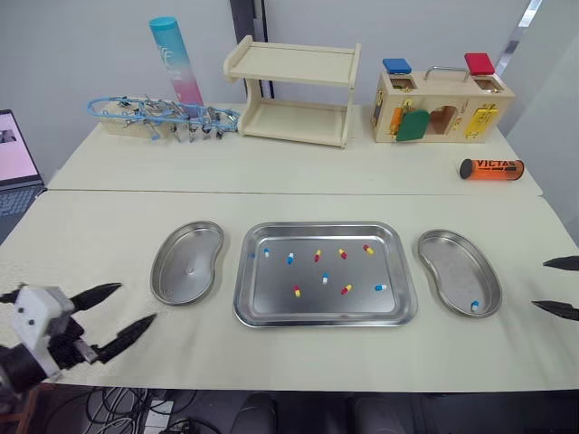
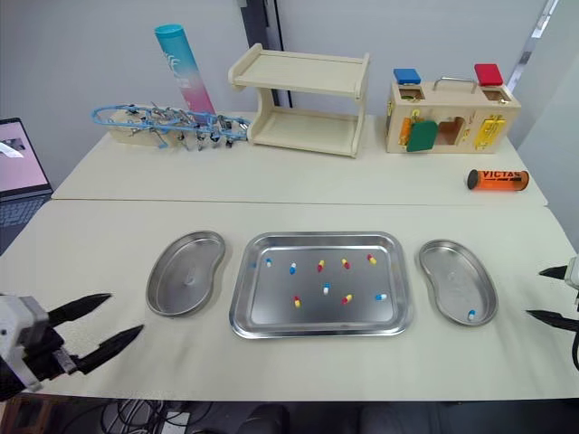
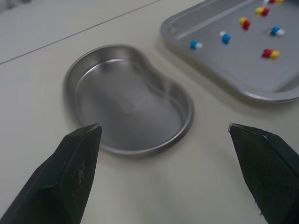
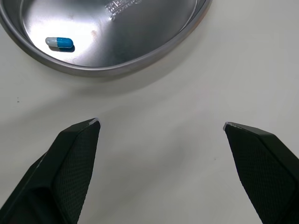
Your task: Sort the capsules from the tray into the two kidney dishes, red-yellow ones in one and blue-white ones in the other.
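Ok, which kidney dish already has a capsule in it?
The right kidney dish, right of the tray: one blue-white capsule lies at its near end. The left kidney dish holds none.

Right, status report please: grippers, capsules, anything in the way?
Left gripper, right gripper open, empty. One blue-white capsule in right dish; nine capsules in tray; left dish empty. Nothing blocking.

"VICTAS" stands in black letters on the orange tube (image 1: 491, 169), lying behind and right of the tray (image 1: 280, 298). Lettering on the blue-pink tube (image 1: 176, 61) and the stamp (image 4: 122, 6) in the right dish (image 4: 154, 28) cannot be read.
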Motion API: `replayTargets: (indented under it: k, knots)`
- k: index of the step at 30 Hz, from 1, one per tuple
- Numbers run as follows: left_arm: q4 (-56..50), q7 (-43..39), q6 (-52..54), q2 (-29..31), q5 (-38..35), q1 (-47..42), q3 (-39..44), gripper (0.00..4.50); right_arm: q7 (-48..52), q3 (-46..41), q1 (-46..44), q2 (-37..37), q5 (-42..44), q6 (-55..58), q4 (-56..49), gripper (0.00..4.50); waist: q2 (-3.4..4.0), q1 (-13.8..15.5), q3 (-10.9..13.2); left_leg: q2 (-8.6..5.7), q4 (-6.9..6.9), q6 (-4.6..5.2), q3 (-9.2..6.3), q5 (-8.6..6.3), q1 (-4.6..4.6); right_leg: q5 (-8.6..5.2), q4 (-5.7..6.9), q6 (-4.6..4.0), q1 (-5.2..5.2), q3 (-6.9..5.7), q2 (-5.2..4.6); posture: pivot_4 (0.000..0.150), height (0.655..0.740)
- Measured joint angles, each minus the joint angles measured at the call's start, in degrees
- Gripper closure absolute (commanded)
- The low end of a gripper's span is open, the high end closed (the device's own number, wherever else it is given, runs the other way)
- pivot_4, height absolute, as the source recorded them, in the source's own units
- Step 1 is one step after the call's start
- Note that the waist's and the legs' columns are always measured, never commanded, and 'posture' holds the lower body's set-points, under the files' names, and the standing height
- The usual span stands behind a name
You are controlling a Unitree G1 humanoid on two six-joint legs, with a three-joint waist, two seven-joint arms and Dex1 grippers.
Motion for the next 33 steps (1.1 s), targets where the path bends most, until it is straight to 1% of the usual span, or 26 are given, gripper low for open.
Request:
replayTargets:
  k: [5, 6, 10, 15, 17, 19, 21, 24, 26, 29, 33]
  knots:
    - [-7.05, 2.45, 0.02, -5.03, -1.37, 0.03, -5.90, 0.00, -0.98, -1.50, 1.13, 0.00, 1.29, 3.76, -3.95, 0.01, 0.12, 0.11, -0.07, -0.01, 0.05, 0.01, 0.04, 0.00, 0.03, 0.02, 0.00, 0.03, 0.04, 0.07, 0.00, 0.150, 0.7400]
    - [-8.47, 3.49, -0.08, -6.86, -1.31, 0.01, -8.15, 0.00, -1.03, -2.03, 1.69, 0.00, 2.20, 5.01, -5.88, 0.01, 0.12, 0.08, -0.07, -0.01, 0.05, 0.01, 0.05, -0.01, 0.04, 0.02, -0.01, 0.03, 0.05, 0.07, 0.00, 0.150, 0.7400]
    - [-11.17, 5.83, -1.38, -10.21, 0.24, 0.46, -13.60, 0.00, -1.16, -3.68, 2.83, 0.00, 4.21, 7.55, -10.91, 0.01, 0.12, 0.18, -0.07, -0.01, 0.06, 0.01, 0.03, -0.01, 0.04, 0.02, -0.01, 0.03, 0.07, 0.04, 0.00, 0.150, 0.7400]
    - [-11.54, 7.08, -5.41, -13.10, 2.78, 1.59, -16.44, 0.00, -0.93, -4.06, 3.19, 0.01, 6.41, 10.46, -16.63, 0.01, 0.13, 0.27, -0.07, -0.02, 0.06, 0.02, 0.03, -0.01, 0.03, 0.02, -0.02, 0.04, 0.07, 0.06, 0.00, 0.150, 0.7400]
    - [-11.23, 7.10, -6.86, -13.47, 3.21, 2.15, -16.47, 0.00, -0.68, -3.97, 2.87, 0.04, 8.11, 12.93, -21.12, 0.01, 0.15, 0.22, -0.08, -0.02, 0.06, 0.02, 0.03, -0.01, 0.04, 0.02, -0.02, 0.04, 0.07, 0.05, 0.00, 0.150, 0.7400]
    - [-10.09, 6.95, -8.03, -13.52, 3.40, 2.48, -16.44, 0.00, -0.95, -3.17, 1.33, 0.79, 10.52, 16.66, -27.77, 0.01, 0.19, 0.14, -0.11, -0.02, 0.06, 0.02, 0.03, -0.01, 0.05, 0.02, -0.02, 0.04, 0.07, 0.05, 0.00, 0.150, 0.7400]
    - [-9.45, 6.92, -9.04, -13.51, 3.44, 3.01, -16.39, 0.00, -2.37, -0.88, -1.94, 2.60, 13.26, 21.52, -35.24, 0.01, 0.18, 0.08, -0.11, -0.02, 0.07, 0.02, 0.01, -0.01, 0.04, 0.02, -0.01, 0.04, 0.07, 0.04, 0.01, 0.150, 0.7400]
    - [-8.14, 7.07, -10.45, -13.53, 3.79, 3.00, -16.34, 0.00, -6.19, 4.09, -5.61, 5.36, 16.30, 29.98, -45.66, 0.01, 0.13, 0.77, -0.09, -0.03, 0.09, 0.02, -0.07, -0.01, -0.04, 0.03, -0.05, 0.05, 0.05, -0.03, 0.01, 0.150, 0.7400]
    - [-7.45, 7.58, -11.03, -13.56, 4.50, 2.67, -16.42, 0.00, -10.32, 8.16, -9.35, 9.02, 17.68, 36.68, -51.25, 0.01, 0.09, 1.10, -0.08, -0.03, 0.09, 0.02, -0.10, -0.01, -0.07, 0.03, -0.05, 0.05, 0.03, -0.06, 0.01, 0.150, 0.7400]
    - [-7.52, 8.20, -11.46, -13.80, 4.61, 2.31, -16.86, 0.00, -16.05, 14.00, -13.48, 15.15, 18.24, 42.83, -56.41, 0.01, 0.05, 1.32, -0.10, -0.04, 0.08, 0.02, -0.14, -0.01, -0.10, 0.03, -0.08, 0.05, 0.02, -0.08, 0.01, 0.150, 0.7400]
    - [-7.56, 8.32, -11.65, -14.13, 4.65, 3.29, -18.04, 0.00, -22.92, 21.21, -15.15, 22.12, 14.35, 45.86, -59.11, 0.01, 0.00, 1.52, -0.11, -0.06, 0.08, 0.02, -0.21, -0.01, -0.18, 0.03, -0.10, 0.06, -0.03, -0.14, 0.00, 0.150, 0.7400]
